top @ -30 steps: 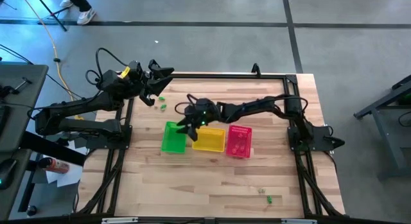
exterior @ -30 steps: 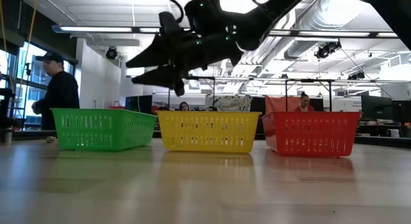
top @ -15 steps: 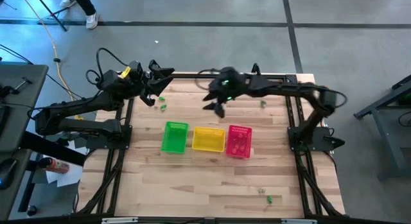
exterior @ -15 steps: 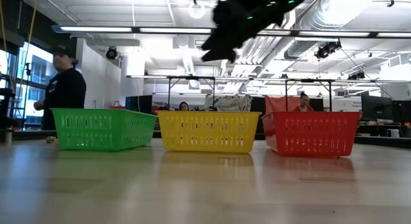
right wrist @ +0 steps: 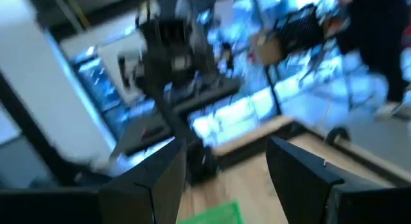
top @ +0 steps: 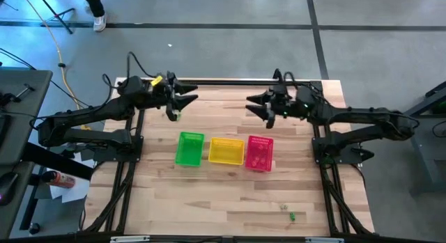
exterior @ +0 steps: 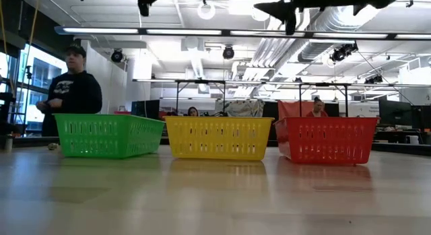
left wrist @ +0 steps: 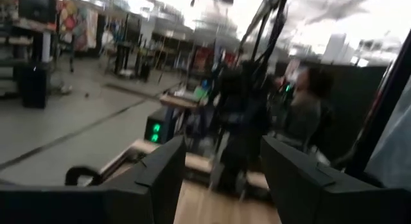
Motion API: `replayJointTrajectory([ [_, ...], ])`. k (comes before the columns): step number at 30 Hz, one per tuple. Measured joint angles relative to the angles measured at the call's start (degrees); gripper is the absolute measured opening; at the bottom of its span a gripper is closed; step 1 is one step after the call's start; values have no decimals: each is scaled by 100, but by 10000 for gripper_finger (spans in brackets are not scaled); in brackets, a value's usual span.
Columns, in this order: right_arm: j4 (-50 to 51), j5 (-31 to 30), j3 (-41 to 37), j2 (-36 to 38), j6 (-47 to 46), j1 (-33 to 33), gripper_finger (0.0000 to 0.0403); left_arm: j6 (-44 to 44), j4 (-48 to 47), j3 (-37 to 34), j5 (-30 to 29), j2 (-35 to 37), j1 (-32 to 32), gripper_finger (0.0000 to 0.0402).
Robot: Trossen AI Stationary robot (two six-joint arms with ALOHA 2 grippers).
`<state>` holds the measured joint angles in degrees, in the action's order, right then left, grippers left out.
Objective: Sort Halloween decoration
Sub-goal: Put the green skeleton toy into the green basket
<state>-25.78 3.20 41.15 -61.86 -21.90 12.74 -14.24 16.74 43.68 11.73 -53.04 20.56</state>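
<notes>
Halloween decoration trinkets lie scattered: a tiny green one [top: 293, 216] sits near the front right of the table [top: 230, 194], and another small green piece [top: 174, 115] lies at the far left, just below our left gripper [top: 182, 102]. We hold that gripper above the far-left edge, fingers half open and empty. Our right gripper [top: 259, 107] hangs above the far side, right of centre, also half open and empty. The green basket [top: 189, 148], yellow basket [top: 226, 151] and pink basket [top: 259, 152] stand side by side mid-table.

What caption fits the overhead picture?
Two open grippers, left and right, hover above green, yellow and pink baskets.
</notes>
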Motion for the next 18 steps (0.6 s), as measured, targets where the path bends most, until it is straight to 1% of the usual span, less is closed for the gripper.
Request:
replayJointTrajectory([
  [2,-119,-230,1,21,156,-120,209,117,-166,0,-1,0,0,190],
  [8,-11,-266,185,-77,732,-275,209,352,-244,0,0,0,0,190],
  [14,32,-266,188,-77,732,-250,209,363,-243,0,2,0,-2,190],
  [18,232,-266,190,-77,694,-250,209,53,-242,0,-19,0,-2,190],
])
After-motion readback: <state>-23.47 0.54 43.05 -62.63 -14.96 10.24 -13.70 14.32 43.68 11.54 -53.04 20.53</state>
